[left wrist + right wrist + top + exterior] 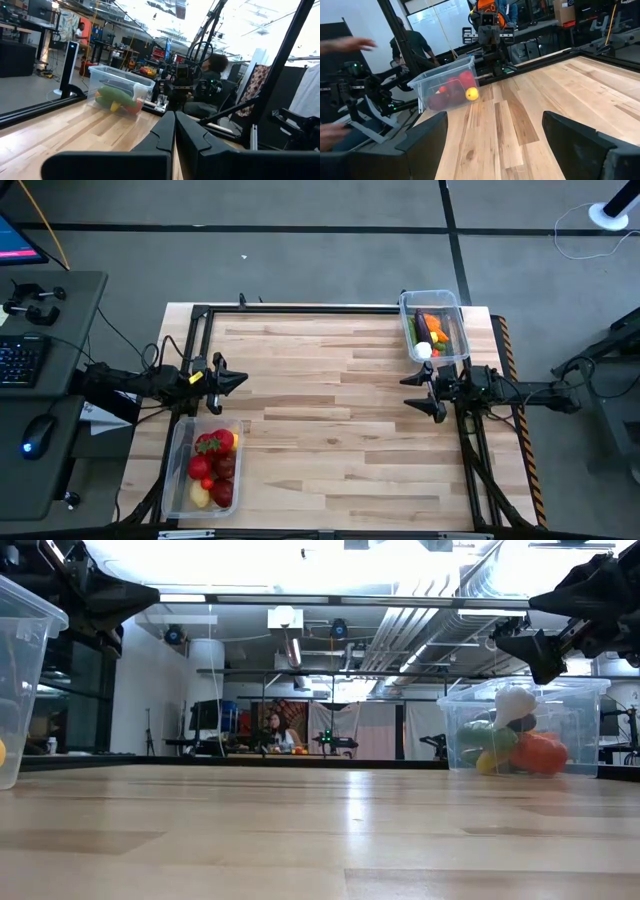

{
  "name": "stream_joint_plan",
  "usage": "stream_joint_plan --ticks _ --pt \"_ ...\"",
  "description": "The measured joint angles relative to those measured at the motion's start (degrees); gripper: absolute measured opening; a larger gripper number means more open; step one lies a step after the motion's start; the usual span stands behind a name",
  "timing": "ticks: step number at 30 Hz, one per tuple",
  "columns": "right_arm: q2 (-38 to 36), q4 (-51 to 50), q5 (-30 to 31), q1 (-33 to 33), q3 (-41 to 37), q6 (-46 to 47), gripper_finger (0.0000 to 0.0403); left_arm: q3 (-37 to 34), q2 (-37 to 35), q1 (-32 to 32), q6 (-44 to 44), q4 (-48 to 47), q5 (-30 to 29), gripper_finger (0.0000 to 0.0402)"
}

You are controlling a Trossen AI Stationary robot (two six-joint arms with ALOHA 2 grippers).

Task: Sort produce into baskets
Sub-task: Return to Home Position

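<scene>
We see L gripper [240,380] above the left edge of the surface [340,410], fingers together, near the fruit bin [171,480] w/ red fruit [215,465] and a lemon [471,93]; R gripper [420,393] at the right edge, fingers wide apart, just beside the veg bin [430,293] holding veg [436,332].

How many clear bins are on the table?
2. The left bin sits beside the left arm, holding mostly red fruit; the right bin sits beside the right arm, holding vegetables.

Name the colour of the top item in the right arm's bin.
White garlic, best in the low view.
</scene>
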Motion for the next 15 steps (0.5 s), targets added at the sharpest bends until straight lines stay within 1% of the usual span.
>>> stream_joint_plan --ticks 8,12,15 --pt "0.00 0.00 0.00 0.00 0.00 0.00 0.0316 0.00 0.00 0.00 0.13 -0.05 0.00 0.0000" --pt "0.00 0.00 -0.02 0.00 0.00 0.00 0.0316 0.00 -0.96 0.04 9.36 -0.65 0.02 0.0000" --pt "0.00 0.00 -0.02 0.00 0.00 -0.01 0.0316 0.04 -0.92 1.20 16.67 -0.92 0.97 0.0000"
